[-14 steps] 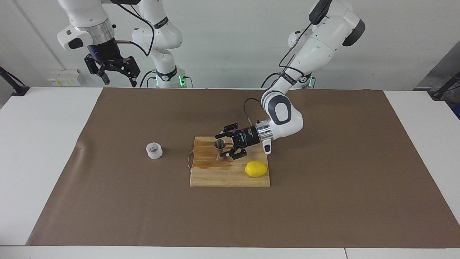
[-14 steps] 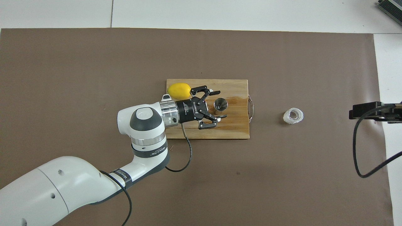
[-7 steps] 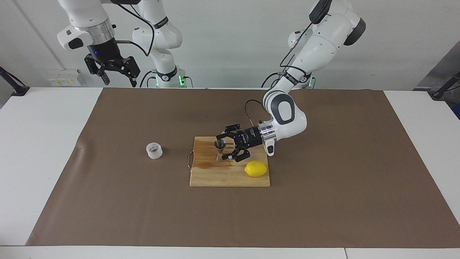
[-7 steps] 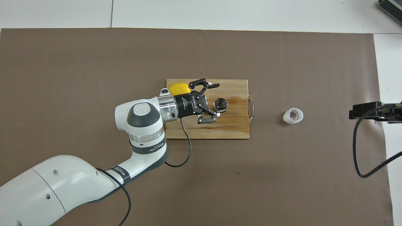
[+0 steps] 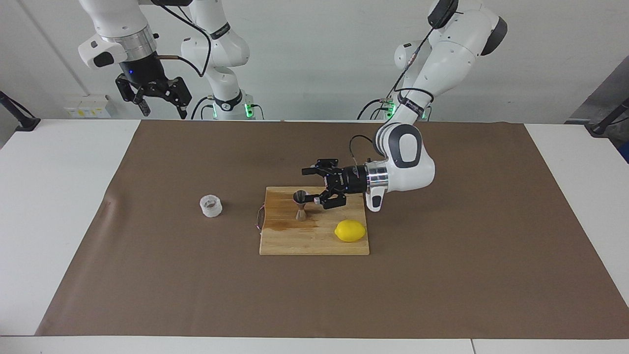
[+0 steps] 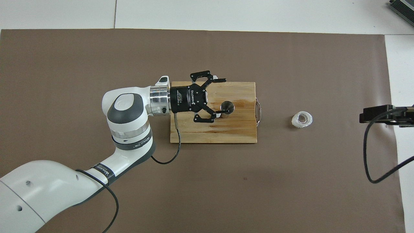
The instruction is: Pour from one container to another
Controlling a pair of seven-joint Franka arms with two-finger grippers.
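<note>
The steel hourglass jigger [image 5: 300,205] [image 6: 227,107] stands upright on a wooden cutting board [image 5: 295,241] [image 6: 239,132]. My left gripper [image 5: 310,186] [image 6: 223,96] lies level over the board beside the jigger, open, holding nothing. I cannot tell if one fingertip [image 5: 317,200] touches the jigger's rim. The small clear ribbed cup [image 5: 211,206] [image 6: 302,119] sits alone on the brown mat, toward the right arm's end of the table. My right gripper [image 5: 164,113] waits high over the mat's edge by its base, open and empty.
A yellow lemon [image 5: 350,230] lies on the board's corner toward the left arm's end, hidden under the left wrist in the overhead view. A dark wet stain [image 6: 241,104] marks the board around the jigger. The board has a wire handle [image 6: 258,110] on the cup's side.
My left gripper, which stood open around the jigger, has drawn back toward the left arm's end and risen. The jigger, the cup and the right arm stayed put.
</note>
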